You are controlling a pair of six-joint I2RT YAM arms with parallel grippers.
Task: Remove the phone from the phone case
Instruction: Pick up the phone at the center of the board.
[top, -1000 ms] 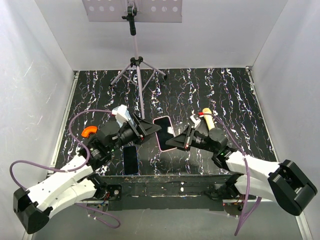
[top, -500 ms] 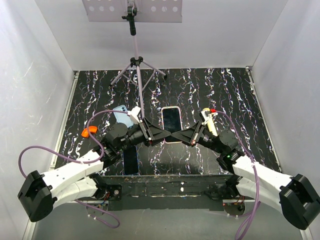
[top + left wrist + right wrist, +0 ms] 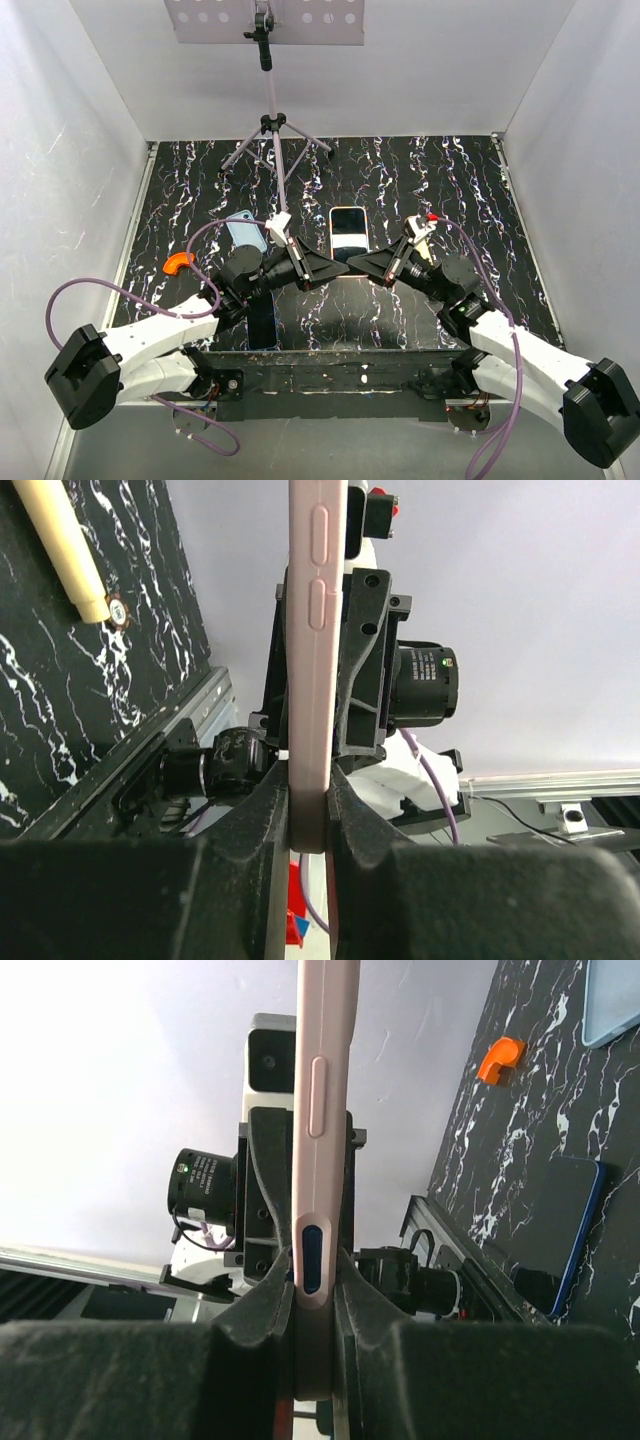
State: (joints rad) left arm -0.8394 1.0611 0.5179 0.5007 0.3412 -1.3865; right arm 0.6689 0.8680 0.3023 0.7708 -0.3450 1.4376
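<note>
The phone, in its pink phone case, is held above the table with its dark screen facing up. My left gripper is shut on the case's near-left edge. In the left wrist view its jaws press both faces of the case. My right gripper is shut on the near-right edge; the right wrist view shows its jaws clamping the case by the blue side button. The two grippers face each other across the phone. The phone sits fully inside the case.
A tripod stands behind the phone. On the marbled table lie a light-blue case, an orange piece, a dark blue phone near the front edge, and a cream stick. White walls enclose the table.
The left gripper has moved in from the left and shut on the case. The phone has risen and shifted back and to the right, and both arms have drawn together at its near end.
</note>
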